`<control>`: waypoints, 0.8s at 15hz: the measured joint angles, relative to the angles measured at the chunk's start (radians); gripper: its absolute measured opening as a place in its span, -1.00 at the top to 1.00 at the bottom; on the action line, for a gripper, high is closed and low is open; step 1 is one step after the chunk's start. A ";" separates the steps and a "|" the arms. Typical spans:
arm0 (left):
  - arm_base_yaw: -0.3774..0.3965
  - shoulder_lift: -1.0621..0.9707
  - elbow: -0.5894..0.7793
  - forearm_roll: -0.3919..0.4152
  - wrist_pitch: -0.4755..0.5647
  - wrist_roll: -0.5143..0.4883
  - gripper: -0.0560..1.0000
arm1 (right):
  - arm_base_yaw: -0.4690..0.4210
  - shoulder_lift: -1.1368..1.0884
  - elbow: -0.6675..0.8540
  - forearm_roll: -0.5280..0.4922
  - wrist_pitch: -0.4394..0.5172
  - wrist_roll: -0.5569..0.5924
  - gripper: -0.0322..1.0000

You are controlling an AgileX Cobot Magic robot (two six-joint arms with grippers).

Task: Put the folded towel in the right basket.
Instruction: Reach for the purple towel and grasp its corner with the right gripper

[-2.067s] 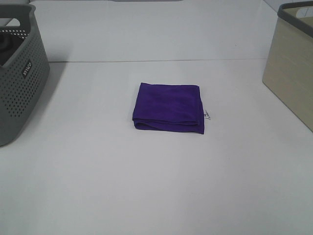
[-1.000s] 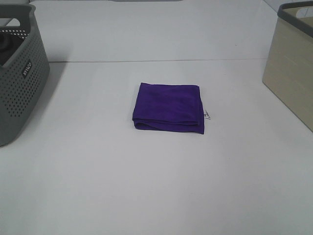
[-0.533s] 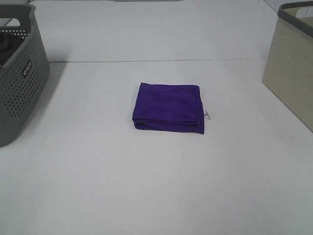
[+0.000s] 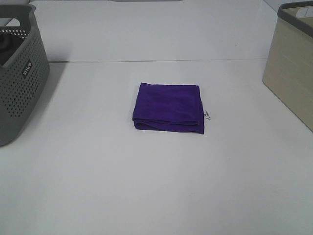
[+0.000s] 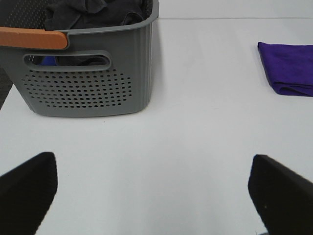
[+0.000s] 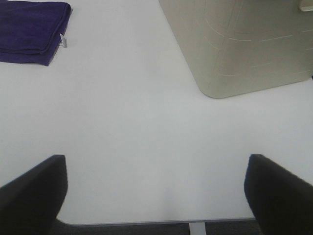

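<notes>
Holding left jaws and right jaws wide, empty, high over the desk (image 4: 156, 191), I see dark clothes (image 5: 93, 12) in the grey perforated basket (image 4: 19, 85), the beige basket (image 4: 289, 73) with its inside hidden, and the folded purple towel (image 4: 168, 107) flat mid-desk between both baskets, untouched.

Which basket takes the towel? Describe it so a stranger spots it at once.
On the white table, the folded purple towel lies in the middle with a basket at each side. The one wanted is the beige basket at the right edge of the high view. Its walls are smooth and solid under a dark grey rim, whereas the grey basket on the left is perforated.
</notes>
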State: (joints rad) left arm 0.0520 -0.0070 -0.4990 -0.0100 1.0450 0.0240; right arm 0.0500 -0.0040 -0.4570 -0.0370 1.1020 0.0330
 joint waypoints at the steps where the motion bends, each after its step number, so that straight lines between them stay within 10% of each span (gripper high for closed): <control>1: 0.000 0.000 0.000 0.000 0.000 0.000 -0.98 | 0.000 0.000 0.000 0.000 0.000 0.000 -0.89; 9: 0.000 0.000 0.000 0.000 0.000 0.000 -0.98 | 0.000 0.025 -0.016 0.002 0.005 -0.014 -0.89; 12: 0.000 0.000 0.000 0.000 0.000 0.000 -0.98 | 0.000 0.426 -0.280 0.062 0.075 -0.021 -0.89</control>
State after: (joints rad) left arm 0.0520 -0.0070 -0.4990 -0.0100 1.0450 0.0240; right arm 0.0500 0.4220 -0.7370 0.0250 1.1770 0.0120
